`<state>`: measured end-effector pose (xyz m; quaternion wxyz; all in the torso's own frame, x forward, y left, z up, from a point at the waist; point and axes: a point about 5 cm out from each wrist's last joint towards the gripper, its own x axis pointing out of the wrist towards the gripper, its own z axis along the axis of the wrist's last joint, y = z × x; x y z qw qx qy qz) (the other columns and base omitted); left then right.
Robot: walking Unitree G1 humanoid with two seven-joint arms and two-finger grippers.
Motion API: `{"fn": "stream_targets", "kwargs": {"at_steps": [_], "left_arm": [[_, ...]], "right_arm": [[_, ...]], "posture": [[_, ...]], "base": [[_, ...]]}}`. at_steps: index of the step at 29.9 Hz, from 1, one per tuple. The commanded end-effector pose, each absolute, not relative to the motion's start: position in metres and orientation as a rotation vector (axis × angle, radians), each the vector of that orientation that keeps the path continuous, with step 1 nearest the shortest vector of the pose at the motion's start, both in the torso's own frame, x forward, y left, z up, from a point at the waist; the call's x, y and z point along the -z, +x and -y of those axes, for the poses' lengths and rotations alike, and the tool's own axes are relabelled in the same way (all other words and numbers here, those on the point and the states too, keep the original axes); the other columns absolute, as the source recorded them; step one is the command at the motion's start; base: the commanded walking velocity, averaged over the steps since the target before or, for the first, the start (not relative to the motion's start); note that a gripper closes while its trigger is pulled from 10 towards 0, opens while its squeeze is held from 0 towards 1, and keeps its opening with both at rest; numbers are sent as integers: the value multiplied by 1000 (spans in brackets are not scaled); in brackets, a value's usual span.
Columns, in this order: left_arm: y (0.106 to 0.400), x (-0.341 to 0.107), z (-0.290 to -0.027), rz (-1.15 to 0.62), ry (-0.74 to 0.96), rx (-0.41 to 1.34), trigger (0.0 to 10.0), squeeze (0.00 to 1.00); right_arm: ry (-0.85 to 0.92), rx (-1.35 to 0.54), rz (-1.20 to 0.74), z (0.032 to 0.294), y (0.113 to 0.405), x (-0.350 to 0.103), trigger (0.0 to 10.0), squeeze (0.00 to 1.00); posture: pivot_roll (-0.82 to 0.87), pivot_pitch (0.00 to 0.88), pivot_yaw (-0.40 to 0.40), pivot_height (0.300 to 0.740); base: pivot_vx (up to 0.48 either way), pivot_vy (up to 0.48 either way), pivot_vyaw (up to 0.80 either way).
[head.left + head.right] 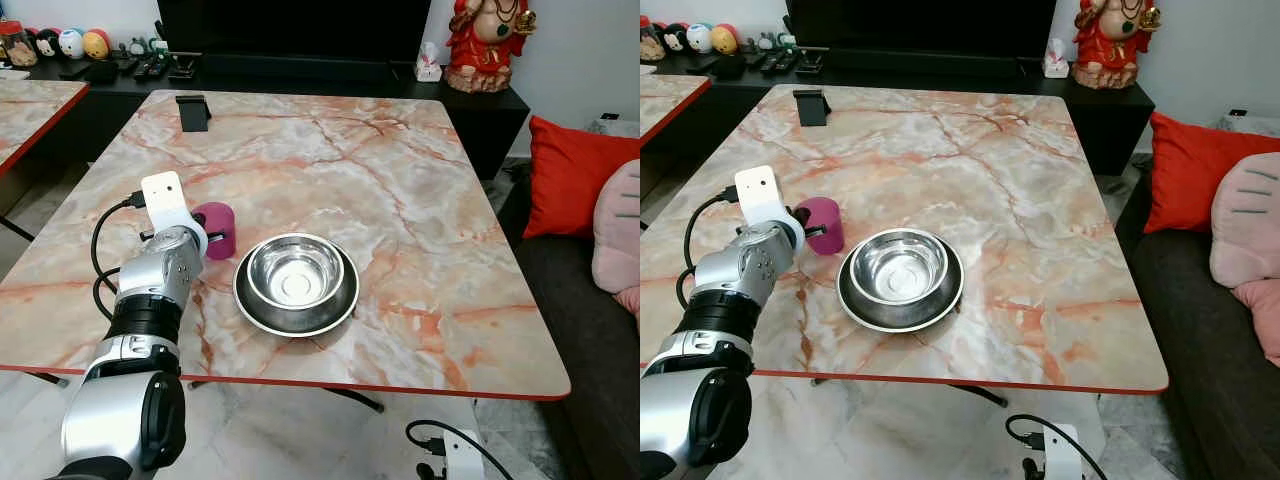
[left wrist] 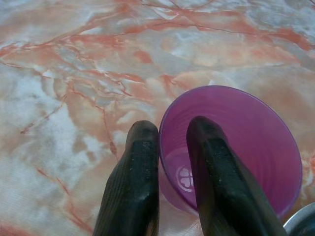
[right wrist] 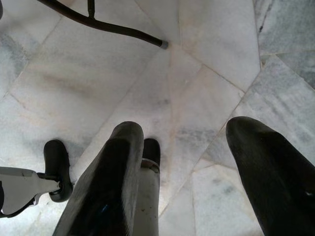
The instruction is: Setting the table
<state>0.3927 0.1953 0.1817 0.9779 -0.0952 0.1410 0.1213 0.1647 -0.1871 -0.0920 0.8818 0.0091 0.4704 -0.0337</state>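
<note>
Cup (image 2: 231,147) rim pinched in left gripper (image 2: 170,142).

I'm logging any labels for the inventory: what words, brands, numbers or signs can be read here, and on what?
No words, brands or numbers can be read.
Purple cup, gripped at its rim by the left hand: a small embossed clover-like mark on its inside bottom, no letters.
Steel bowl: no marking visible.
Shelf figurines: too small to read.

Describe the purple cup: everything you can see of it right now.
The purple cup is translucent plastic with a small clover-like mark inside its base. It sits on the marble table just left of the steel bowl, seemingly tipped toward the arm. The left gripper pinches its rim wall, one finger inside, one outside.
</note>
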Motion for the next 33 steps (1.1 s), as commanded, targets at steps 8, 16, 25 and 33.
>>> {"fn": "stream_targets", "kwargs": {"at_steps": [8, 16, 25, 33], "left_arm": [[396, -190, -191, -273, -207, -232, 10000, 0], [398, -197, -188, -233, -219, -207, 10000, 0], [397, -216, -188, -155, -187, -197, 10000, 0], [393, -223, -193, -123, -160, -207, 10000, 0]], "right_arm": [[26, 81, -984, 189, 164, 92, 10000, 0], [26, 81, -984, 189, 164, 92, 10000, 0], [26, 79, -984, 188, 164, 92, 10000, 0], [26, 75, -985, 188, 164, 92, 10000, 0]], "posture": [[10, 23, -39, 740], [11, 23, -39, 740], [14, 23, -40, 740], [18, 25, -41, 740]], "base": [[0, 0, 0], [0, 0, 0], [0, 0, 0], [0, 0, 0]]}}
